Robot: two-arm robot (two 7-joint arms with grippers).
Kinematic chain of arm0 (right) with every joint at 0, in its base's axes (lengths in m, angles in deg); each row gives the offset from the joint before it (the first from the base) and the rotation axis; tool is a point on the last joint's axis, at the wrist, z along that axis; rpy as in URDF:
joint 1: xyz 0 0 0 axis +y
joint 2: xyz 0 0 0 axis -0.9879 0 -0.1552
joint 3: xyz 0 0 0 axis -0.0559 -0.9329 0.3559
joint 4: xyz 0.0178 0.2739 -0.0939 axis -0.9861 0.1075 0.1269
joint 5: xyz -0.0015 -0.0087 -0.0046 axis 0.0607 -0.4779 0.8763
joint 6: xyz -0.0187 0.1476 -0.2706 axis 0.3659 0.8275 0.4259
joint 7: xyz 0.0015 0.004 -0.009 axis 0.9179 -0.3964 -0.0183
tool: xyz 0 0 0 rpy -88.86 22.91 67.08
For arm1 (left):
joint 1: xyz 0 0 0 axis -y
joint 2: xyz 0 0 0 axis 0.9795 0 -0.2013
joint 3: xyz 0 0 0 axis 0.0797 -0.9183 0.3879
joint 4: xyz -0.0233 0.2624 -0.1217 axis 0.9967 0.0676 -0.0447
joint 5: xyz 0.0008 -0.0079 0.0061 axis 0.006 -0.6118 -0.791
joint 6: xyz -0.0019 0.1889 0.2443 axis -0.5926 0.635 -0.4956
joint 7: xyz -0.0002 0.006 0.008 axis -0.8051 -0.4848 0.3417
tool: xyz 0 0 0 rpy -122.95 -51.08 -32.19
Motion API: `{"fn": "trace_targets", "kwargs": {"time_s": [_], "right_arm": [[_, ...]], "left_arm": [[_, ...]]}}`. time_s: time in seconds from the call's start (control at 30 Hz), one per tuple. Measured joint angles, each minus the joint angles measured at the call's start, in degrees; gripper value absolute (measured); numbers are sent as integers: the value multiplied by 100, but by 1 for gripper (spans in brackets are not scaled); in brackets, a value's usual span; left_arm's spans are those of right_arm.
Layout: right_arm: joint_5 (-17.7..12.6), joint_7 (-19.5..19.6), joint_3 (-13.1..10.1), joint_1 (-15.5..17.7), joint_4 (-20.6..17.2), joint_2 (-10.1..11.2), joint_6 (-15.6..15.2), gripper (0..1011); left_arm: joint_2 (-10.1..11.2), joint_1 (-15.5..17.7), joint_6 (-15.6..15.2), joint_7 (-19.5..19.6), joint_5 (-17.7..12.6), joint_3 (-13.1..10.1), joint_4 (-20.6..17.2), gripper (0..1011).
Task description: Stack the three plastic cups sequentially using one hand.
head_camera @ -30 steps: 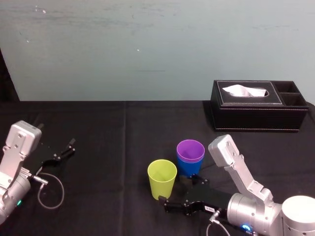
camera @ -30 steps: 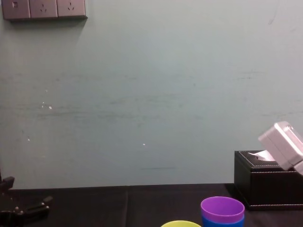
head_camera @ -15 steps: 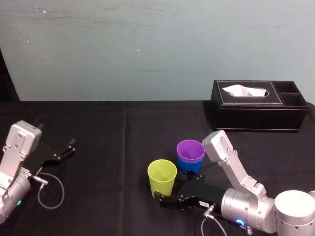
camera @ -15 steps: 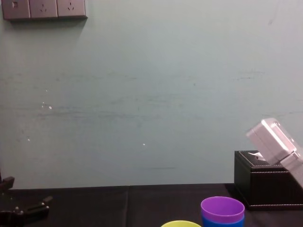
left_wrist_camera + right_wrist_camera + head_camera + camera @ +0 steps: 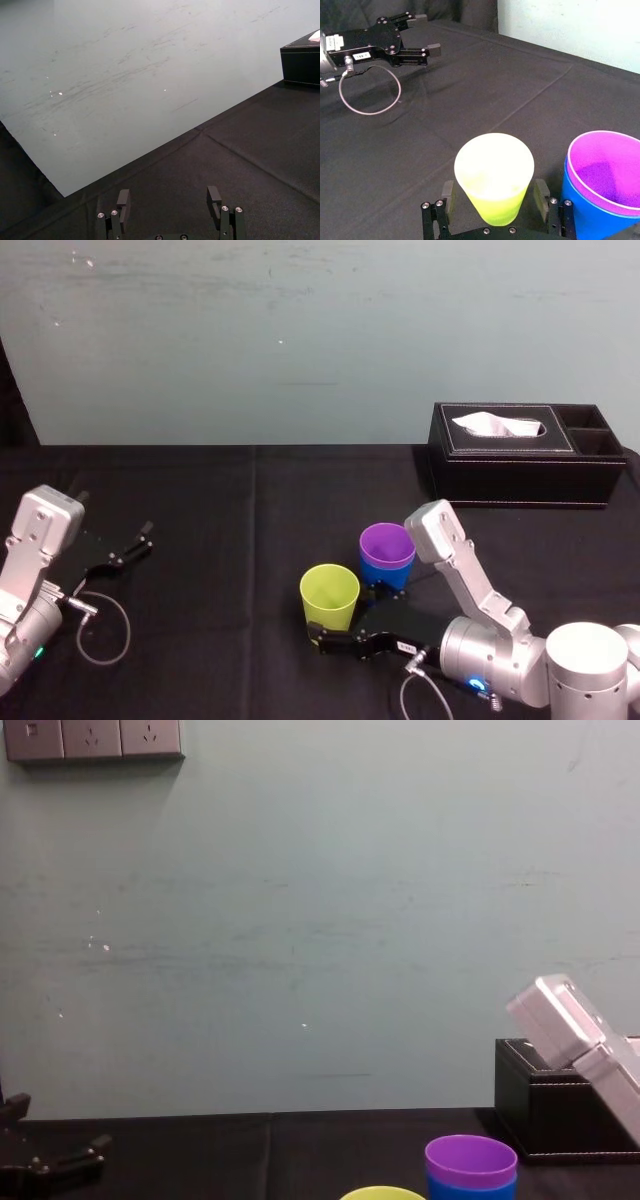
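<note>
A yellow-green cup (image 5: 329, 597) stands upright on the black cloth. Just to its right, a purple cup (image 5: 387, 545) sits nested inside a blue cup (image 5: 384, 578). My right gripper (image 5: 340, 630) is low on the cloth, open, with one finger on each side of the yellow-green cup's (image 5: 494, 175) lower part. In the right wrist view its fingers (image 5: 447, 192) stand slightly apart from the cup wall, and the purple cup (image 5: 605, 165) in the blue cup (image 5: 580, 210) is close beside. My left gripper (image 5: 169, 200) rests open and empty at the far left (image 5: 125, 552).
A black tissue box (image 5: 520, 455) stands at the back right, behind the cups. A grey cable loop (image 5: 100, 630) lies on the cloth by the left arm. The black cloth (image 5: 250, 520) between the two arms is bare. A pale wall rises behind the table.
My right gripper has slid left along the cloth until its open fingers flank the yellow-green cup. The cups and the left arm have not moved.
</note>
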State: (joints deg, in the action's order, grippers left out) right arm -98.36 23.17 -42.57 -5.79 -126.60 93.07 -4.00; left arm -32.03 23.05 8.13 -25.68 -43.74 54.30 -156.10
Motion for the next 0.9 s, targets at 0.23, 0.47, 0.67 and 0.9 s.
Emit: {"fn": "trace_targets", "kwargs": {"time_s": [0.23,0.47,0.67,0.9], "right_arm": [[9,-1,11,-48,133,-106,71,1003],[28,-29,42,-84,184,-143,98,1003],[41,-57,58,-89,189,-161,130,1003],[41,-64,58,-88,189,-162,135,1003]], "left_arm": [[0,0,0,0,0,0,0,1000],[0,0,0,0,0,0,0,1000],[0,0,0,0,0,0,0,1000],[0,0,0,0,0,0,0,1000]]}}
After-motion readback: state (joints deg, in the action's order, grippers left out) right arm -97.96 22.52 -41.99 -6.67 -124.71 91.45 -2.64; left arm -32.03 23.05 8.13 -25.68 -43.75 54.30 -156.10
